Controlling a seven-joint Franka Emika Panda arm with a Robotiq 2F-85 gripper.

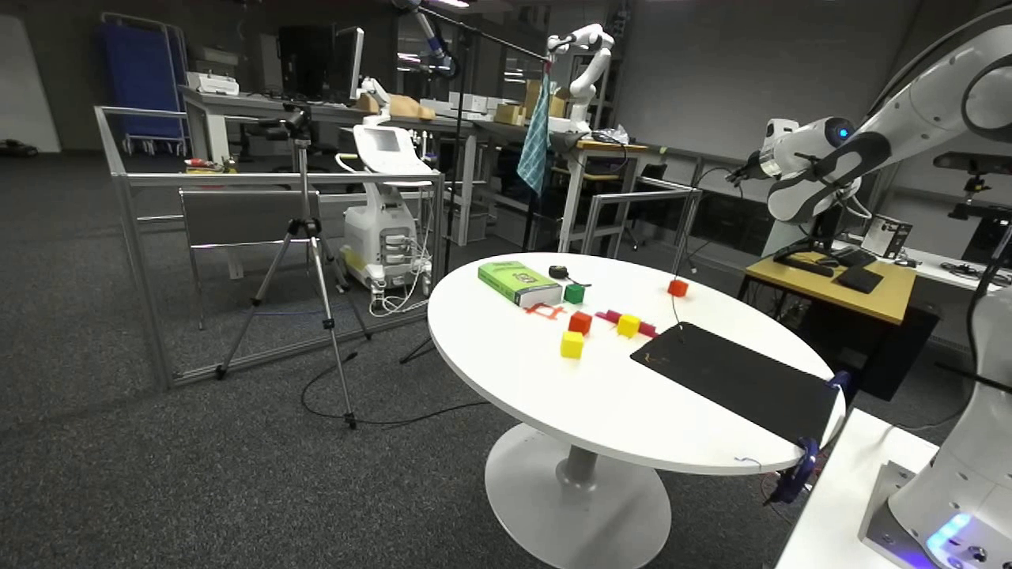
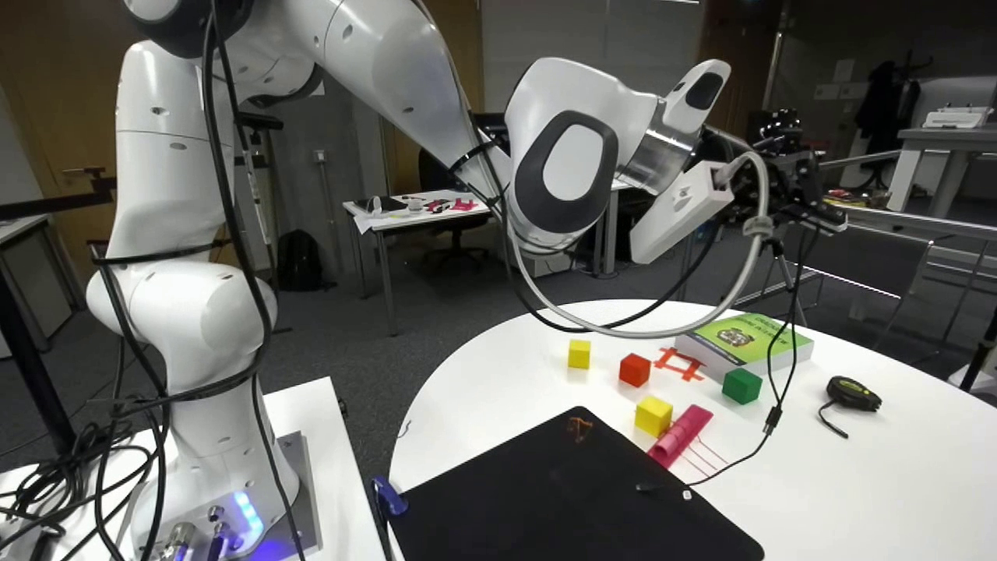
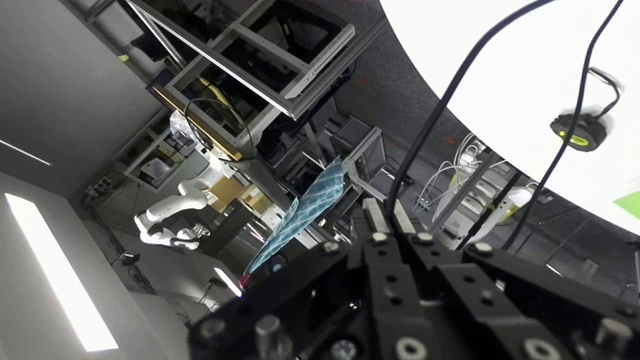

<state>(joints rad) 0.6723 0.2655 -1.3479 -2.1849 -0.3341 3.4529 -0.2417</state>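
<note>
My gripper [image 3: 390,215] is shut on a thin black cable [image 3: 434,117], which runs between its fingertips in the wrist view. The gripper also shows in both exterior views [image 1: 743,170] [image 2: 827,214], raised well above the round white table [image 1: 490,371]. The cable [image 2: 793,312] hangs in a loop to the table, and its end lies on the black mat [image 2: 545,491]. On the table are a green book [image 1: 518,280], a black tape measure [image 2: 853,393], a green cube [image 2: 741,386], red cubes [image 1: 579,322] [image 1: 677,288] and yellow cubes [image 2: 579,354] [image 2: 653,415].
A rolled pink piece [image 2: 681,435] and a flat red lattice shape [image 2: 679,363] lie among the cubes. Blue clamps [image 1: 798,474] grip the table edge near the robot base. A tripod [image 1: 304,229] and a metal frame [image 1: 142,276] stand beyond the table.
</note>
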